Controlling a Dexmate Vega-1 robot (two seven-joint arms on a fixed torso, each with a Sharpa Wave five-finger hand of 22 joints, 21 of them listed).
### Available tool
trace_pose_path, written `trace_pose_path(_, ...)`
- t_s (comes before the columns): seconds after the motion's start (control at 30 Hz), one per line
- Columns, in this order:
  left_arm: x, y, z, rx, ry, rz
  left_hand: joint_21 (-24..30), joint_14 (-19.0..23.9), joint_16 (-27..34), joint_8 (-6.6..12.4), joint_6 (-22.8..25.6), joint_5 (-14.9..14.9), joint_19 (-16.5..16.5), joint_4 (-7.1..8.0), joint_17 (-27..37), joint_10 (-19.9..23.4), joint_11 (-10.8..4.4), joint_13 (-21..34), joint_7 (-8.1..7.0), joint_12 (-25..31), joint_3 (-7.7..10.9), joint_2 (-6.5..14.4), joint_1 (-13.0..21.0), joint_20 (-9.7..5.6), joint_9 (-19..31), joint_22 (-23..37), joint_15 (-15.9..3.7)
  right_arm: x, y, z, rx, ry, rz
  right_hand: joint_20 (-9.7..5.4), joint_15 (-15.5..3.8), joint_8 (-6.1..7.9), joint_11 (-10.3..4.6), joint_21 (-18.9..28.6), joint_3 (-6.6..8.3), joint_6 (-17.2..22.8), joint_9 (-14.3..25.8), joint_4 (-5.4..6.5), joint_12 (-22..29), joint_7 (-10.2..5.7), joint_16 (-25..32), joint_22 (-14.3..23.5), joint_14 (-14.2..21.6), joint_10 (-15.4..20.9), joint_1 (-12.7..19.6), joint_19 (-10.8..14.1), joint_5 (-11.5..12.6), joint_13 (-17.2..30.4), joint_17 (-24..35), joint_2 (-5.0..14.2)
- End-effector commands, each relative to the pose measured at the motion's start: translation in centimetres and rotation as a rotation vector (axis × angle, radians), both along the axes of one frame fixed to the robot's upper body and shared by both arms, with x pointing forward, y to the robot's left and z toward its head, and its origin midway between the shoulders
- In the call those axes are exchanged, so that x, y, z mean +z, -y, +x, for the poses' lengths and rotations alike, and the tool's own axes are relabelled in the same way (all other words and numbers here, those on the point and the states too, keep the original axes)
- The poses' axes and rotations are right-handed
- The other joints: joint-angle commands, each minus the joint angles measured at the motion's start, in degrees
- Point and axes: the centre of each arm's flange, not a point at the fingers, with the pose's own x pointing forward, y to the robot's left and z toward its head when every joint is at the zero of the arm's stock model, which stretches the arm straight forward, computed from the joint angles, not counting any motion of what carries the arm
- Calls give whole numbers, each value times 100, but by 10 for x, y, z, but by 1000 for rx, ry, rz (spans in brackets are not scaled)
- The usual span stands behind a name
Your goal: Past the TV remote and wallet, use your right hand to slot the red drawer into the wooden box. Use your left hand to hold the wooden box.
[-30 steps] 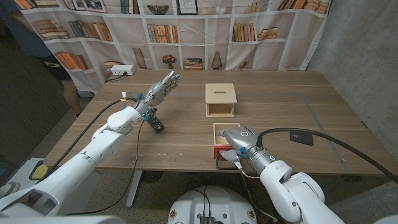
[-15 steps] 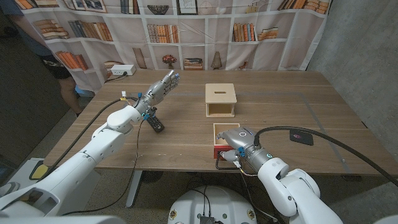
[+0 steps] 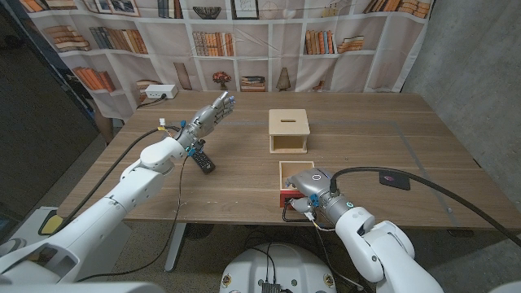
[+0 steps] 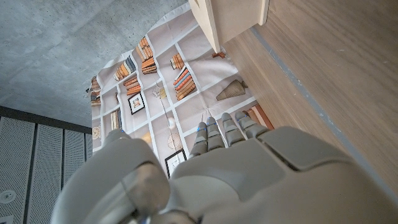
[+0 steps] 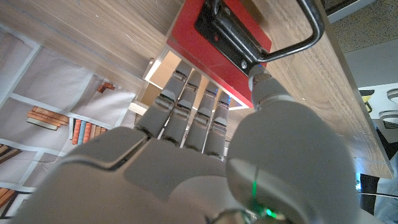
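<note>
The right hand's fingers [image 5: 189, 106] lie close together, stretched over the top of the red drawer [image 5: 214, 53], their tips at the open tray's edge. The thumb [image 5: 264, 87] sits against the drawer's black handle [image 5: 273, 46]. Whether the fingers actually clamp the drawer, I cannot tell. From the head view, the right hand [image 3: 308, 189] covers the near part of the red drawer [image 3: 286, 181], which sits at the table's front edge, its light wooden inside facing up.

The left hand's fingers [image 3: 218, 107] are straight and spread slightly, grasping nothing. The left hand [image 3: 205, 119] is raised above the table's left side, fingers pointing toward the far side of the table. In the left wrist view the same fingers [image 4: 227, 129] reach out together, with the corner of the wooden box [image 4: 230, 18] beyond them, apart from the hand.

The wooden box [image 3: 288, 131] stands farther back on the table, straight beyond the drawer, well apart from it. Its open front faces the robot, and a dark slot marks its lid.

A black TV remote [image 3: 201, 159] lies on the wooden table [image 3: 423, 138] beneath the left forearm. A dark wallet [image 3: 395, 179] lies flat on the right side, near the right arm's black cable [image 3: 440, 189]. A bookshelf-printed curtain [image 3: 269, 41] hangs behind the table.
</note>
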Motion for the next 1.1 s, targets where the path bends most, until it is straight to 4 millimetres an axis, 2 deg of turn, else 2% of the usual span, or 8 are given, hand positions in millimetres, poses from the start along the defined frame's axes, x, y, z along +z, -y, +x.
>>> trace_pose_path(0.03, 1, 0, 6, -2, -7, 5, -3, 29, -2, -11, 66, 1, 11, -8, 19, 20, 0, 28, -7, -29, -56, -30, -7, -169, 23, 15, -8, -6, 2, 6, -25, 2, -17, -777, -893, 45, -12, 43, 33, 91, 24, 17, 16, -13, 47, 33, 83, 57, 19, 95, 2, 18, 33, 43)
trace_pose_path(0.17, 1, 0, 8, -4, -9, 7, -6, 24, -4, -10, 70, -1, 4, -8, 19, 16, -6, 28, -11, -31, -60, -28, -6, -160, 23, 15, -7, -9, 3, 8, -31, 5, -22, -787, -897, 48, -20, 66, 37, 175, 25, 17, 27, -31, 49, 39, 183, 150, 38, 159, -8, 18, 35, 68)
trace_pose_path(0.27, 2, 0, 9, -4, -7, 6, -8, 22, -5, -11, 69, -2, 0, -8, 19, 18, -17, 29, -7, -31, -64, -27, -5, -153, 23, 16, -1, -10, 4, 7, -29, 9, -18, -805, -920, 86, -135, 146, 52, 452, 25, 1, 80, -117, 87, 57, 470, 435, 115, 345, -30, 20, 47, 142)
trace_pose_path(0.4, 3, 0, 9, -3, -7, 5, -11, 19, -7, -14, 66, -4, -7, -8, 20, 21, -14, 29, -13, -31, -68, -25, -4, -140, 23, 16, -8, -10, 5, 10, -25, 14, -18, -823, -972, 105, -301, 276, 71, 802, 28, -74, 126, -222, 131, 95, 860, 778, 361, 579, -56, 29, 69, 243)
trace_pose_path(0.53, 2, 0, 8, 1, -11, 6, -12, 21, -6, -13, 70, -5, -10, -8, 20, 19, -21, 29, -14, -33, -73, -23, -3, -133, 24, 16, -7, -11, 5, 17, -19, 9, -17, -833, -991, 103, -401, 327, 59, 963, 34, -109, 139, -274, 162, 120, 1044, 926, 544, 624, -64, 37, 95, 304)
trace_pose_path(0.63, 0, -1, 7, 7, -15, -1, -13, 15, -9, -14, 69, -6, -11, -7, 20, 5, -27, 29, -18, -39, -76, -22, -3, -126, 24, 16, -11, -12, 1, 22, -15, 22, -40, -849, -999, 73, -451, 411, 93, 1074, 56, -158, 114, -335, 168, 176, 1137, 1010, 958, 639, -58, 49, 137, 504)
trace_pose_path(0.83, -2, -5, 5, 20, -17, -10, -16, 8, -11, -16, 68, -7, -19, -7, 20, 0, -21, 29, -23, -42, -82, -19, -1, -112, 24, 17, -16, -6, -1, 27, -1, 34, -51, -885, -1005, 80, -527, 602, -47, 1337, 104, -165, 119, -438, 300, 297, 1330, 1167, 1569, 631, 21, 101, 267, 723)
trace_pose_path(1.1, 0, -7, 5, 17, -9, -24, -16, 6, -12, -14, 76, -10, -21, -7, 20, 1, -19, 29, -23, -42, -90, -15, 1, -108, 24, 17, -15, 12, -6, 22, 0, 47, -75, -879, -1006, 92, -526, 789, -250, 1520, 146, -121, 204, -465, 401, 406, 1454, 1368, 1843, 633, 41, 179, 343, 801)
